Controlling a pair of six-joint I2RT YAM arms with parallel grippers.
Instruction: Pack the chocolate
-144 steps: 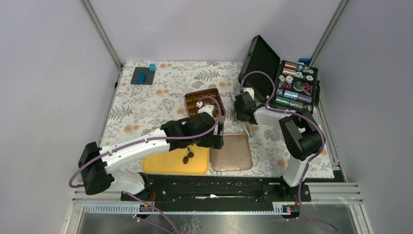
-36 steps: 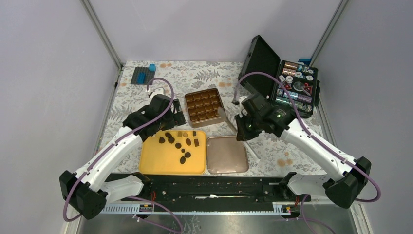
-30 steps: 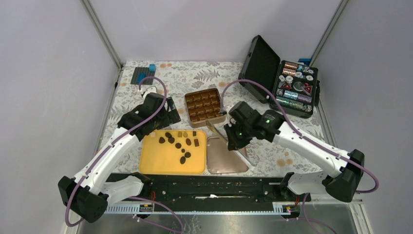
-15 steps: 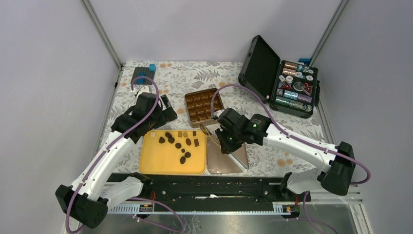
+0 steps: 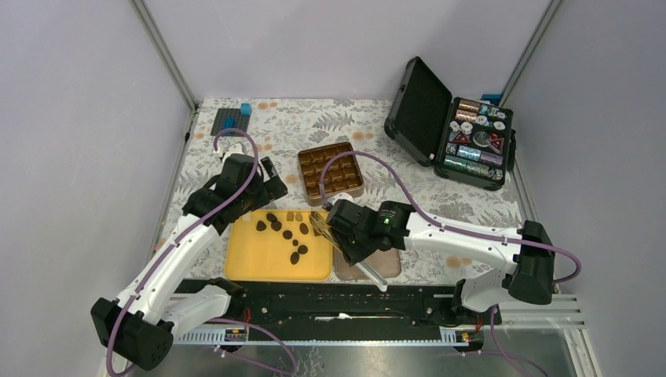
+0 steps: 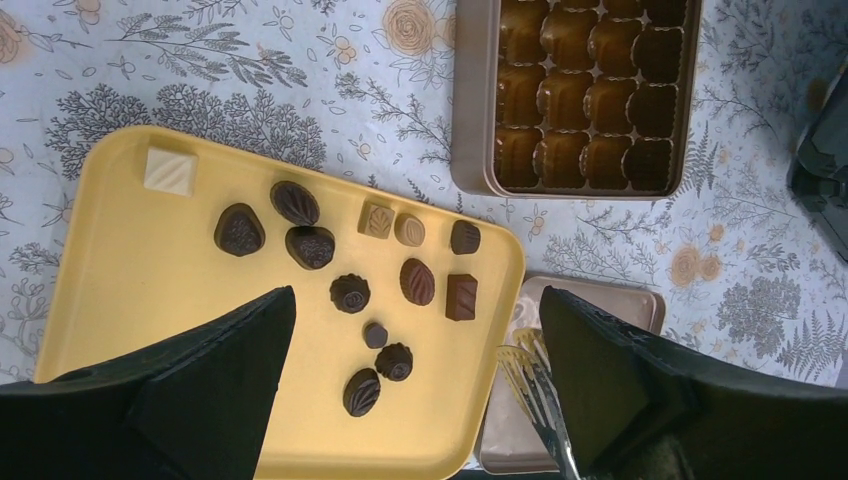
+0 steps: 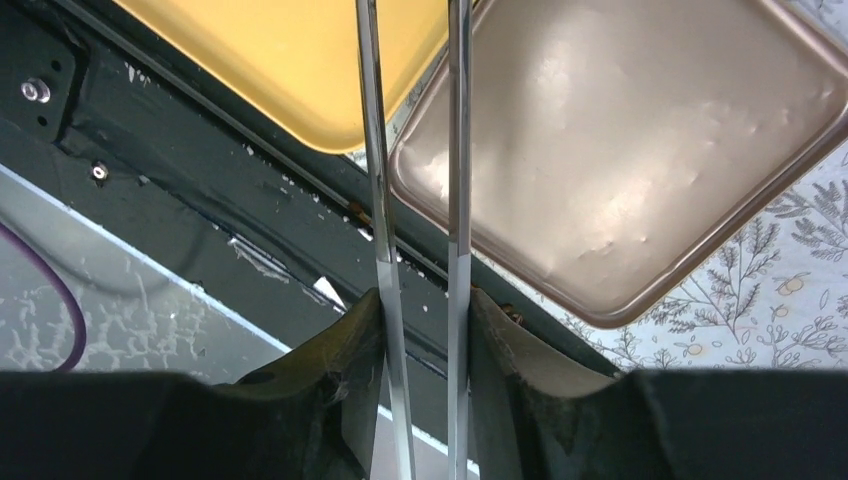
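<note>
Two robot arms reach over a floral-cloth table point(image 5: 236, 149). From overhead, a yellow tray point(image 5: 251, 263) lies at the near edge. The chocolate point(image 5: 287, 233) sits loose on its far half: around a dozen small pieces, mostly dark ovals and rounds. Just beyond the tray's far right corner stands a bronze tin point(image 5: 331, 170) of moulded pockets. Its lid point(image 5: 390, 261) lies flat against the tray's right edge. The right gripper point(image 5: 343, 239) hangs over that seam, clasping metal tongs point(image 5: 319, 223) whose tips sit near the tray's right edge. The left gripper point(image 5: 272, 181) hovers past the tray's far left side, fingers spread wide, nothing in them. Far to the right beyond the tray, an open black case point(image 5: 424, 102) holds bright rolls and discs; any print on them is too small to read. A blue block point(image 5: 246, 108) sits at the corner of a dark plate point(image 5: 228, 123), well beyond the tray's far left corner.

The left wrist camera looks down on the tray between two broad black fingers point(image 6: 215, 390). A white square point(image 6: 165, 167) lies alone near one corner, and two tan pieces point(image 6: 376, 219) sit among the dark ones.

The right wrist camera shows the two tong blades running between the gripper's fingers point(image 7: 335, 365), which press them from both sides. Behind them lie a tray corner and the lid.
</note>
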